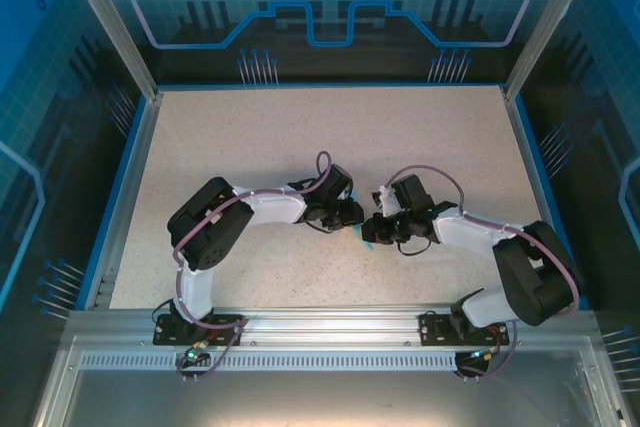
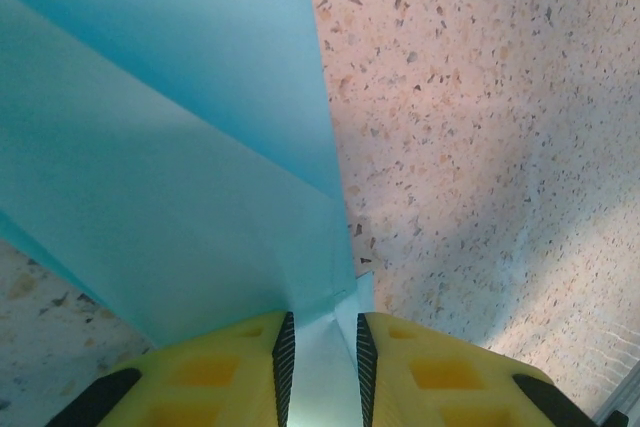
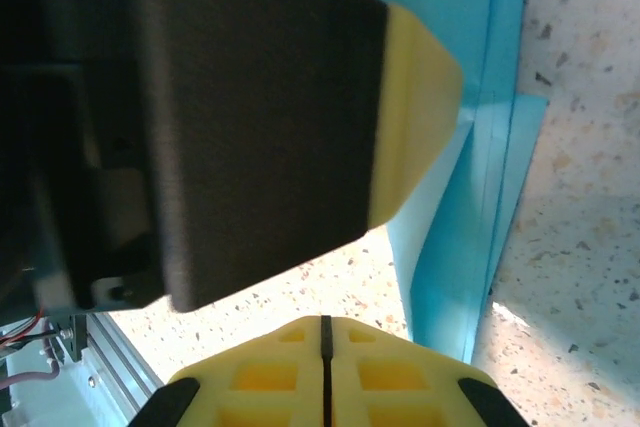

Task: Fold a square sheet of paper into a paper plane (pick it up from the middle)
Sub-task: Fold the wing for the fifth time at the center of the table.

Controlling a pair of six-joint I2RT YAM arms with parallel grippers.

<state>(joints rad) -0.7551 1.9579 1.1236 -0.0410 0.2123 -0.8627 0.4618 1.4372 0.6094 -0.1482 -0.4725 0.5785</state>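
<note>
Here the left gripper (image 2: pixel 320 329) is part open over limp, crease-prone folded paper (image 2: pixel 170 177) by its edge; right gripper (image 3: pixel 325 347) closed, apparently empty.

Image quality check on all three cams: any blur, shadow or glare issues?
Top external: evenly lit and sharp; the arms throw soft shadows on the table. Left wrist: blue paper crisp, with shadow bands across it and the table. Right wrist: a dark yellow-tipped part near the lens is blurred, with a bright patch on the table beneath.

Speckled beige tabletop (image 1: pixel 300 147), blue edging (image 1: pixel 330 86), aluminium rail (image 1: pixel 330 325) along near edge
</note>
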